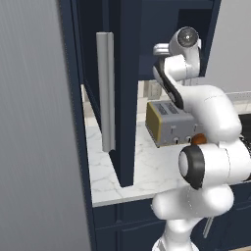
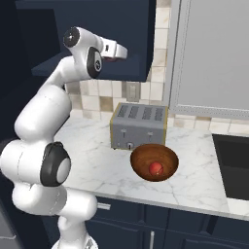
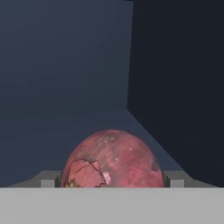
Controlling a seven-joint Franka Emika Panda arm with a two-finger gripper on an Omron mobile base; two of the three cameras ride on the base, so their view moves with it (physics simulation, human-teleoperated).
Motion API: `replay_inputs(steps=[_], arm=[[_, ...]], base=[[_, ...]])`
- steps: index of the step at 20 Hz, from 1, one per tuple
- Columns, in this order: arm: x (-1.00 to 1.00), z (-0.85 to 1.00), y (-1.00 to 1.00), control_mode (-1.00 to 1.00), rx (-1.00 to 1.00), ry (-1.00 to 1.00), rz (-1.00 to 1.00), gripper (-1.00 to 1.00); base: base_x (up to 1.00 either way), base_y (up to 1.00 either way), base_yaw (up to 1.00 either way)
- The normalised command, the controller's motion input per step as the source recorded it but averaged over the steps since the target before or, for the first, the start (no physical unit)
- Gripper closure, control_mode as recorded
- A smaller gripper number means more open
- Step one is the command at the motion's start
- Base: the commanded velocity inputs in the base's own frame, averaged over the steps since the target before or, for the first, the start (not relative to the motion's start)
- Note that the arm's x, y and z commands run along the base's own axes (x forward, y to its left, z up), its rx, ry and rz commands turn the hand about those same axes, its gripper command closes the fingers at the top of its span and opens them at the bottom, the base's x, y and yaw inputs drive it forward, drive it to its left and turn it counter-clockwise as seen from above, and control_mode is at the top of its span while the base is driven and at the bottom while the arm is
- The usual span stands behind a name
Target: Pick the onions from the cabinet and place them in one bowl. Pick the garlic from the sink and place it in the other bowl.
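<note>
While the arm (image 2: pixel 44 116) reaches up into the dark navy cabinet (image 1: pixel 125 98), its door stands open with the long grey bar handle (image 1: pixel 105 90) facing the left base camera. Cabinet interior in the hand view is bare navy walls and a shelf floor.

Marble counter (image 2: pixel 194 146) runs below, tiled backsplash behind it. Black sink (image 2: pixel 233 163) is cut into the counter at the far right of the right base view; nothing identifiable inside from here.

Silver four-slot toaster (image 2: pixel 138 125) sits on the counter against the backsplash. Wooden bowl (image 2: pixel 141 163) is just in front of it, near the counter's front edge, toaster and bowl close together. Bright red onion (image 2: pixel 155 168) lies in the bowl's bottom.

Gripper (image 2: pixel 116 52) is up at the cabinet's shelf level, wrist pointing inward. In the hand view the duller pinkish-purple onion (image 3: pixel 111 159) sits right between the two fingertips (image 3: pixel 48 179), one tip showing on each side of it, skin cracked on the lower left. Jaws are spread about the onion's width; can't tell if the pads are actually pressing on it or just bracketing it. Onion looks to be resting on the cabinet shelf, not lifted.
</note>
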Motion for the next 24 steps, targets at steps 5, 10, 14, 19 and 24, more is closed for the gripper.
replay_inputs(steps=[5,10,14,19,24], arm=[[-1.0,0.15,0.0,-1.0,0.0,0.0,0.01,1.0],[-1.0,0.09,0.0,-1.0,0.0,0.0,0.02,1.0],[-1.0,0.01,-0.07,-1.0,0.0,0.0,0.01,1.0],[-1.0,0.0,-0.26,-1.0,-0.01,0.0,0.0,1.0],[-1.0,-0.11,-0.5,-1.0,-0.03,0.0,0.0,1.0]], base=[[0.0,0.0,0.0],[0.0,0.0,0.0],[0.0,0.0,0.0],[0.0,0.0,0.0],[0.0,0.0,0.0]])
